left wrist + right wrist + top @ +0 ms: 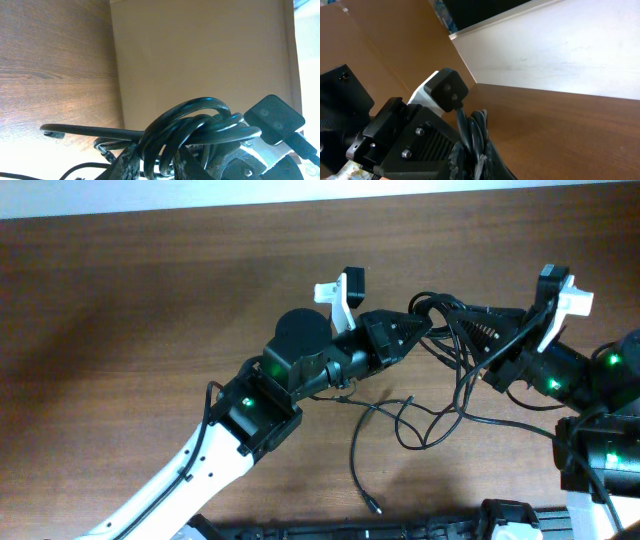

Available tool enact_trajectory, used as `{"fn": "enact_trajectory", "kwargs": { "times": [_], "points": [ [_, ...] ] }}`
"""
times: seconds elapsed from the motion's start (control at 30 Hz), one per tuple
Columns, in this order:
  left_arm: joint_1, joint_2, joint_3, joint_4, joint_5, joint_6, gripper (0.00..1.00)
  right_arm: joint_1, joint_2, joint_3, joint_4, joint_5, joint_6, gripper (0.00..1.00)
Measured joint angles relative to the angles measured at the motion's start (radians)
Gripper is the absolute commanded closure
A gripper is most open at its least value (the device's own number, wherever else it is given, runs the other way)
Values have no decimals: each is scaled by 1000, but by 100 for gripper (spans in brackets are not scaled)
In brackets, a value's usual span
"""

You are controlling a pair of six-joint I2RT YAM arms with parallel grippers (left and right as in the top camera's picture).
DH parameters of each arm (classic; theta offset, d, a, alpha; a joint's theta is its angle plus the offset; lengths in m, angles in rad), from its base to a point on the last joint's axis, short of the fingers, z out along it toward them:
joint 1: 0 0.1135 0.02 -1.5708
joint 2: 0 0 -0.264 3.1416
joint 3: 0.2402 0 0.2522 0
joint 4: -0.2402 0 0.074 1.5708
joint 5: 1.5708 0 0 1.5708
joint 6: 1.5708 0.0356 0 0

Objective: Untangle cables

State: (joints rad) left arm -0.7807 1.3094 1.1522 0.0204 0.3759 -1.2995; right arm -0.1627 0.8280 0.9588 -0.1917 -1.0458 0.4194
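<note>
Cables (447,312) were bunched above the table (120,310), right of the table's middle, held between both grippers. Left gripper (425,328) reached in from the table's lower-left and was pinching the bundle. Right gripper (472,330) came from the table's right edge, also clamped on the bundle. Loose strands dropped from the bundle onto the table and curled toward its near edge, ending in a small plug (375,506).

Left wrist view: thick loops of cables (200,125) sat wedged between the fingers (127,167) of the left gripper (155,167). A black camera block (275,117) on the right arm was just beyond the loops. A tan board (200,50) stood behind the table's far edge.

Right wrist view: the right gripper (472,162) was pressed on several strands of cables (470,127). The left arm's black camera (447,90) on a white mount, and its black gripper body (405,135), blocked the view past the strands. A white wall (560,45) rose beyond the table (560,125).

Green lights (270,366) glowed on the arms over the table. A black rail (400,530) lay along the table's near edge.
</note>
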Motion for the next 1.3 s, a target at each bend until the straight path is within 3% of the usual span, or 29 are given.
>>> {"fn": "enact_trajectory", "kwargs": {
  "times": [0.23, 0.5, 0.6, 0.63, 0.7, 1.0, 1.13, 1.3],
  "points": [
    [-3, 9, 0, 6, -11, 1, 100, 0, 1, 0, -2, -1, 0, 96],
    [-3, 19, 0, 20, -18, 11, 100, 0, 3, 0, -2, -6, -2, 92],
    [-3, 21, 0, 26, -34, 69, 100, 0, 5, 0, -4, -14, -1, 69],
    [-3, 22, 0, 28, -47, 96, 100, 0, 4, 0, -7, -23, -3, 55],
    [-3, 26, 0, 27, -95, 193, 100, 1, 4, 0, -7, -38, 3, 2],
    [-2, 35, 0, -39, -173, 689, 100, 4, 1, 1, -45, -32, 4, 1],
    [-2, 35, 4, -157, -232, 816, 100, 6, -1, 2, -219, 96, -3, 2],
    [-2, 13, 55, -379, -410, 946, 100, 6, 0, 1, -349, 200, -91, 2]
  ]
}}
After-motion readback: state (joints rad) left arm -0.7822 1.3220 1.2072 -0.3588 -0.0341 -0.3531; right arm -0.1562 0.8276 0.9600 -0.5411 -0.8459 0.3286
